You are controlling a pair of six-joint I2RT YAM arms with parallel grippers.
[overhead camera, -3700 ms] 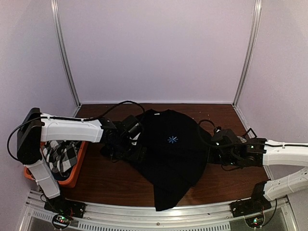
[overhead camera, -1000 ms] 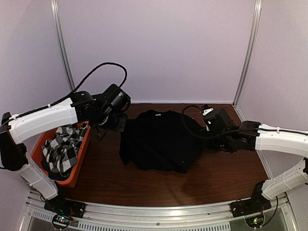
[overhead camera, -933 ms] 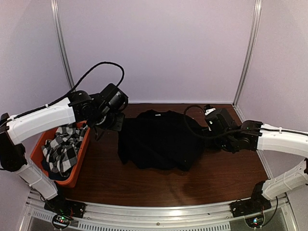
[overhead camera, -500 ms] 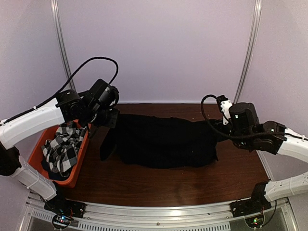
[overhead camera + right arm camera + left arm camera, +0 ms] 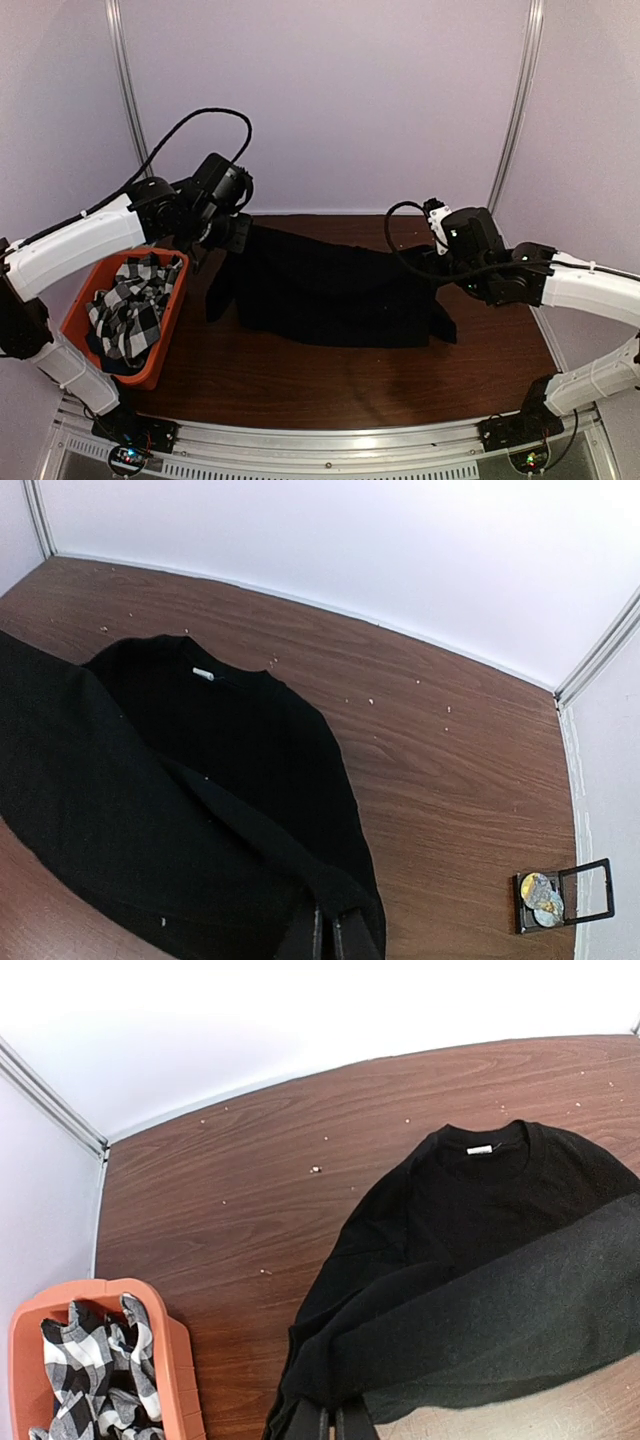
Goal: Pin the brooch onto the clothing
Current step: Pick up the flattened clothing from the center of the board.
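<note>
The clothing, a large black T-shirt [image 5: 330, 295], hangs stretched between both arms, its lower part resting on the table. Its collar with a white label [image 5: 480, 1149] lies on the wood. My left gripper [image 5: 230, 238] is shut on the shirt's left edge, where black cloth bunches at the fingertips [image 5: 336, 1422]. My right gripper [image 5: 440, 278] is shut on the right edge [image 5: 331, 935]. The brooch [image 5: 540, 898], gold and silver, sits in a small open black case on the table to the right of the shirt. The top view does not show it.
An orange bin [image 5: 160, 340] holding a black-and-white checked cloth [image 5: 125, 310] stands at the left edge, also in the left wrist view as the bin [image 5: 180, 1360]. Metal frame posts [image 5: 510, 110] and white walls close the back. Bare wood [image 5: 300, 385] lies in front of the shirt.
The shirt, held less wide a second ago, is now pulled out wide between the two grippers. The left arm rose and moved left; the right arm lifted its edge.
</note>
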